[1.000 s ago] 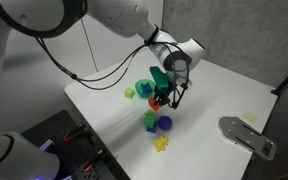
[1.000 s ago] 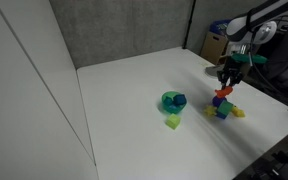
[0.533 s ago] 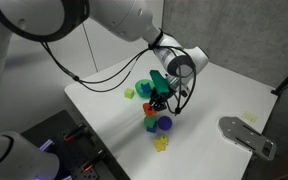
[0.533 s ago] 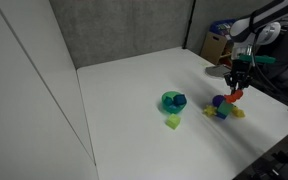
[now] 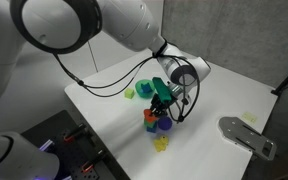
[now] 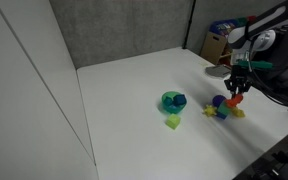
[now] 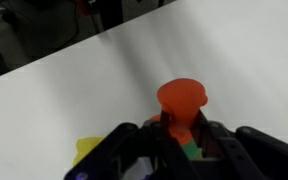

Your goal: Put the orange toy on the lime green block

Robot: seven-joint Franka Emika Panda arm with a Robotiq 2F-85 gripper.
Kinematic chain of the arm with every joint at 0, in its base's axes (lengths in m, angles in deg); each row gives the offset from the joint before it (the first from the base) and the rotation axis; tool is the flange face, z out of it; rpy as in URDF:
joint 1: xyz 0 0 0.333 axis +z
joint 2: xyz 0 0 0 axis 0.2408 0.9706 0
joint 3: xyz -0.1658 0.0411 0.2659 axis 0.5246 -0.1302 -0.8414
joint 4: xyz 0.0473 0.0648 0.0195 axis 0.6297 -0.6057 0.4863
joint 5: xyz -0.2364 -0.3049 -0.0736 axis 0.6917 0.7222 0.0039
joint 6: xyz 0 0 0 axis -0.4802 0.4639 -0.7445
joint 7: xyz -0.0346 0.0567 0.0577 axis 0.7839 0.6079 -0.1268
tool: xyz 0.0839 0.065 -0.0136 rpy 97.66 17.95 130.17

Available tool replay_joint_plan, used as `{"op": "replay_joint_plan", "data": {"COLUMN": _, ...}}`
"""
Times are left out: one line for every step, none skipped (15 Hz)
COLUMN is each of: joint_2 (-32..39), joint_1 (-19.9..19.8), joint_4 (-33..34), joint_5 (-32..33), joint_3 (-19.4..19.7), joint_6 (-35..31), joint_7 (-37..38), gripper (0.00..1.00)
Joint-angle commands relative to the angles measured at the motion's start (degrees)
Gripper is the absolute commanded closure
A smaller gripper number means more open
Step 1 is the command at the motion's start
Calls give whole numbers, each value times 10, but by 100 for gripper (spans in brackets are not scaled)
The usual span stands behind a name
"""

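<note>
My gripper is shut on the orange toy and holds it low over a small cluster of blocks. The toy sits right above the green block, touching or nearly touching it. In the wrist view the orange toy stands between the black fingers, with a bit of the green block showing just under it. In an exterior view the gripper holds the toy next to a purple round piece.
A purple round piece and a yellow toy lie beside the green block. A teal-green bowl and a pale yellow-green cube lie further back. A grey camera mount stands at the white table's edge.
The gripper has come down with the orange toy, from above the cluster to right over the green block. The other blocks have not moved.
</note>
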Motion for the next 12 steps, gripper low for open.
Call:
{"op": "replay_joint_plan", "data": {"joint_2": 29, "joint_1": -11, "joint_4": 48, "joint_5": 3, "joint_3": -9, "joint_6": 23, "joint_7": -28, "gripper": 91}}
{"op": "replay_joint_plan", "data": {"joint_2": 33, "joint_1": -11, "joint_4": 52, "joint_5": 3, "joint_3": -10, "joint_6": 26, "joint_7": -35, "gripper": 91}}
{"op": "replay_joint_plan", "data": {"joint_2": 36, "joint_1": -12, "joint_4": 58, "joint_5": 3, "joint_3": -11, "joint_6": 32, "joint_7": -41, "gripper": 91}}
{"op": "replay_joint_plan", "data": {"joint_2": 40, "joint_1": -13, "joint_4": 63, "joint_5": 3, "joint_3": -11, "joint_6": 36, "joint_7": -46, "gripper": 91}}
{"op": "replay_joint_plan", "data": {"joint_2": 44, "joint_1": -13, "joint_4": 67, "joint_5": 3, "joint_3": -11, "joint_6": 39, "joint_7": -49, "gripper": 88}}
{"op": "replay_joint_plan", "data": {"joint_2": 47, "joint_1": -14, "joint_4": 73, "joint_5": 3, "joint_3": -11, "joint_6": 45, "joint_7": -52, "gripper": 85}}
{"op": "replay_joint_plan", "data": {"joint_2": 52, "joint_1": -16, "joint_4": 80, "joint_5": 2, "joint_3": -11, "joint_6": 52, "joint_7": -54, "gripper": 69}}
{"op": "replay_joint_plan", "data": {"joint_2": 56, "joint_1": -18, "joint_4": 87, "joint_5": 1, "joint_3": -11, "joint_6": 58, "joint_7": -55, "gripper": 69}}
{"op": "replay_joint_plan", "data": {"joint_2": 61, "joint_1": -18, "joint_4": 93, "joint_5": 1, "joint_3": -12, "joint_6": 62, "joint_7": -57, "gripper": 44}}
{"op": "replay_joint_plan", "data": {"joint_2": 65, "joint_1": -20, "joint_4": 99, "joint_5": 1, "joint_3": -12, "joint_6": 66, "joint_7": -59, "gripper": 44}}
{"op": "replay_joint_plan", "data": {"joint_2": 69, "joint_1": -21, "joint_4": 105, "joint_5": 1, "joint_3": -12, "joint_6": 71, "joint_7": -60, "gripper": 43}}
{"op": "replay_joint_plan", "data": {"joint_2": 72, "joint_1": -22, "joint_4": 111, "joint_5": 0, "joint_3": -13, "joint_6": 73, "joint_7": -61, "gripper": 35}}
